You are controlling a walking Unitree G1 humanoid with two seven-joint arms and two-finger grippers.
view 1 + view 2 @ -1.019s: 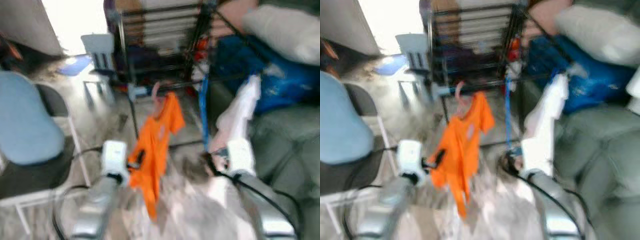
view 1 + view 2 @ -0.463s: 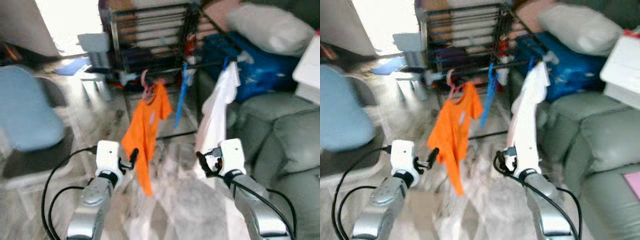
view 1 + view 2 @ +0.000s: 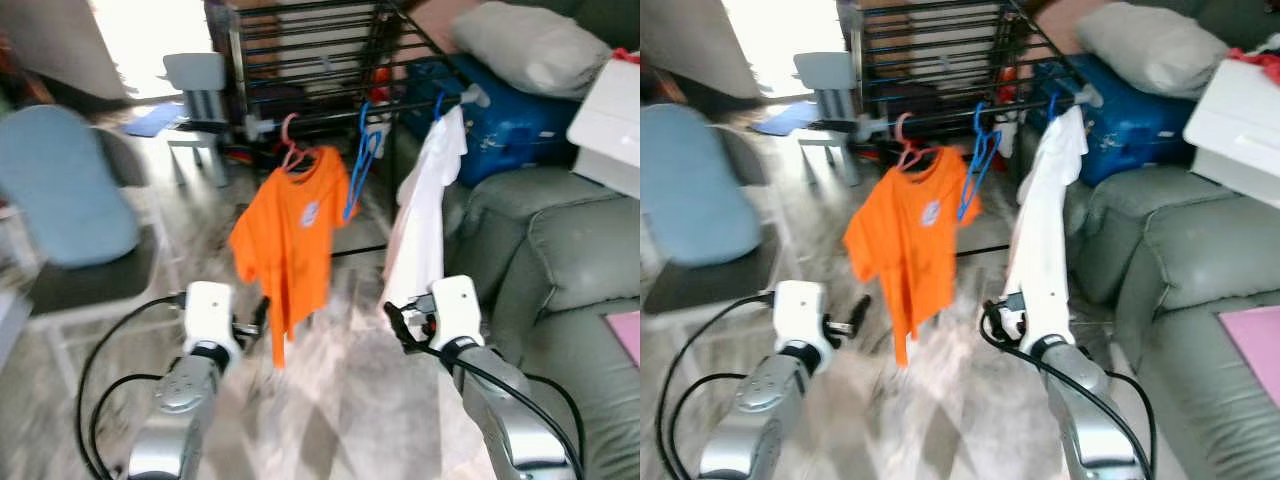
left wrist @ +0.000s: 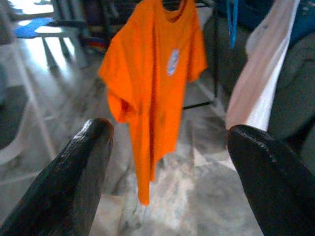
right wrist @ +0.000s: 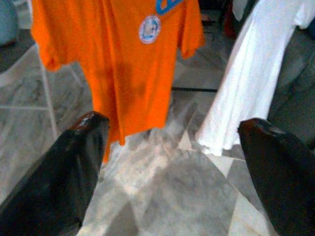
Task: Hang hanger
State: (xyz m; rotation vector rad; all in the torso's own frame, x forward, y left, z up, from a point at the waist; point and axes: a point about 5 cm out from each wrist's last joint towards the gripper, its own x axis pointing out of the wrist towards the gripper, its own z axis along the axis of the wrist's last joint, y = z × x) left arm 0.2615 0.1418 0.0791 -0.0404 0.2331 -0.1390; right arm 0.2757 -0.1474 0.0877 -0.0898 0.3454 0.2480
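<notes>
Orange tee [image 3: 288, 230] now off left gripper [image 3: 262, 315], pink hanger [image 3: 291, 152] on rack [image 3: 300, 60], floor blurred

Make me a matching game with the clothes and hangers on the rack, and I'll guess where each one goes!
Things:
1. orange T-shirt
2. empty blue plastic hanger
3. long white garment
4. grey cushion

Places:
A. on top of the big blue bag
B. hanging on a pink hanger
C. hanging nearest the grey sofa
D. between the two hung garments

Pairs: 1-B, 2-D, 3-C, 4-A
</notes>
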